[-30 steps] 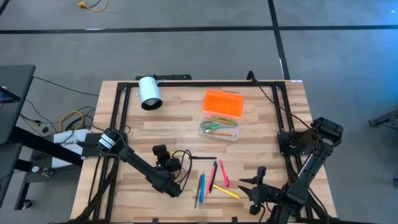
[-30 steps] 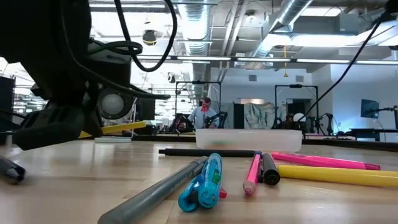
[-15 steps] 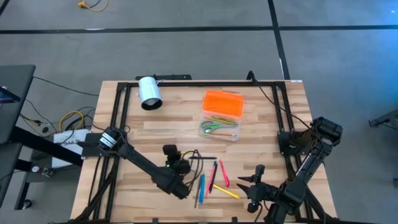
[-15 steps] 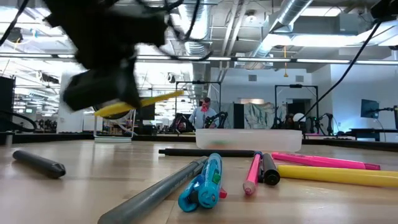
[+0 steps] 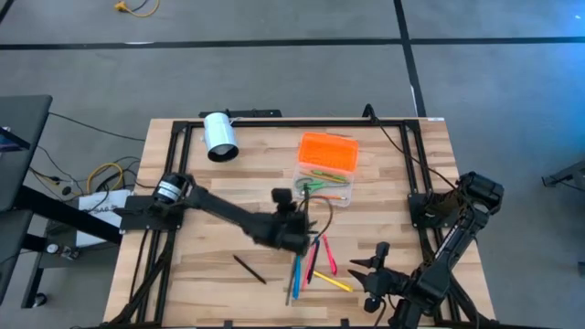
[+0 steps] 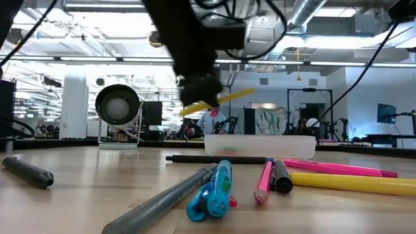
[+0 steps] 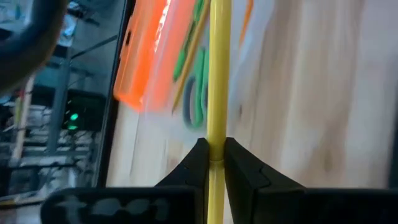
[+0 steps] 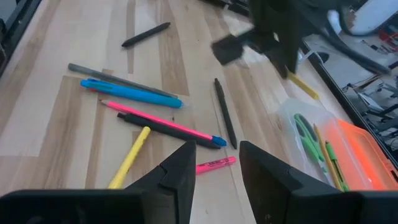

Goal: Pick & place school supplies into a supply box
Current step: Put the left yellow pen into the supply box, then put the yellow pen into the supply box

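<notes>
Moved: left gripper [image 5: 294, 225] swung from near table edge toward clear orange-lidded plastic box [image 5: 324, 171], fingers pinching thin yellow pencil [image 7: 217, 81]; pencil axis points boxward. Right gripper [image 8: 214, 163] parked, spread, empty.

This is looking like a robotics lab or industrial research hall. The wooden table [image 5: 219, 192] is sitting inside a black metal frame [image 5: 174, 146] on a grey concrete floor [image 5: 274, 73] crossed by dark lines, with loose cables [image 5: 101, 174] trailing at its side. Across the table, the low view is showing an open ceiling with exposed silver ducts [image 6: 312, 16] and strip lights [image 6: 305, 63] running overhead, and more dark frames [image 6: 302, 107] and monitors [image 6: 386, 114] standing in the hall behind. A person [image 6: 212, 120] is standing far back among that equipment.
</notes>
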